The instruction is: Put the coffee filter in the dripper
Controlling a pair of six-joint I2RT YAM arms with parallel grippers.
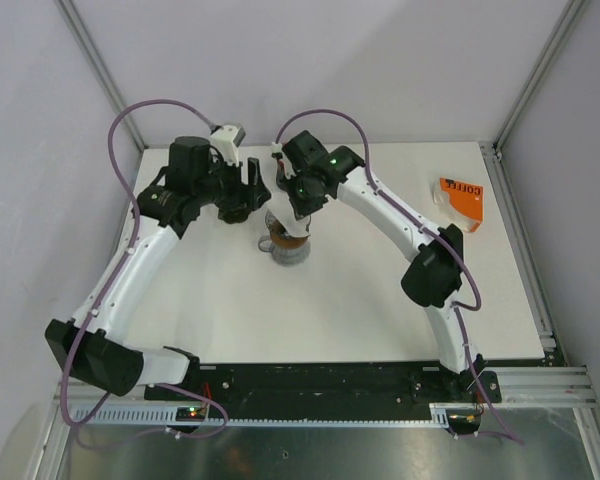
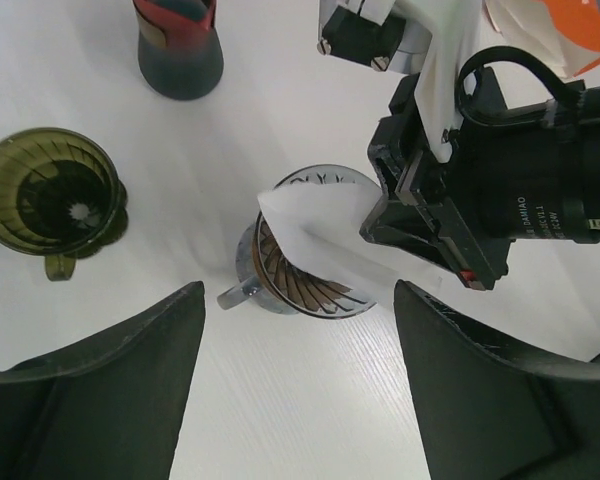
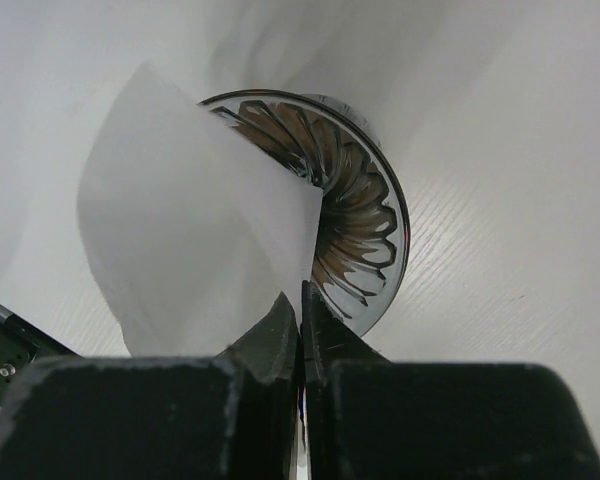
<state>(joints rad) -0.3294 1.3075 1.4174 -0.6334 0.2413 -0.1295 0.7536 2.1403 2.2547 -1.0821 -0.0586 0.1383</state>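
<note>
My right gripper (image 3: 300, 325) has its jaws pinched tight on one edge of the white coffee filter (image 3: 190, 220). The filter leans tilted across the rim of the ribbed glass dripper (image 3: 372, 200), and I cannot tell how deep it sits. My left gripper (image 2: 295, 385) hovers near, jaws spread wide, holding nothing. In the left wrist view an olive dripper (image 2: 50, 195) stands at 9 o'clock of the glass one and a dark cup (image 2: 180, 50) at 11. From overhead, the white table (image 1: 330, 310) carries an orange coffee packet (image 1: 460, 200) at 2 o'clock. Pale walls and aluminium posts (image 1: 92, 60) enclose it.
</note>
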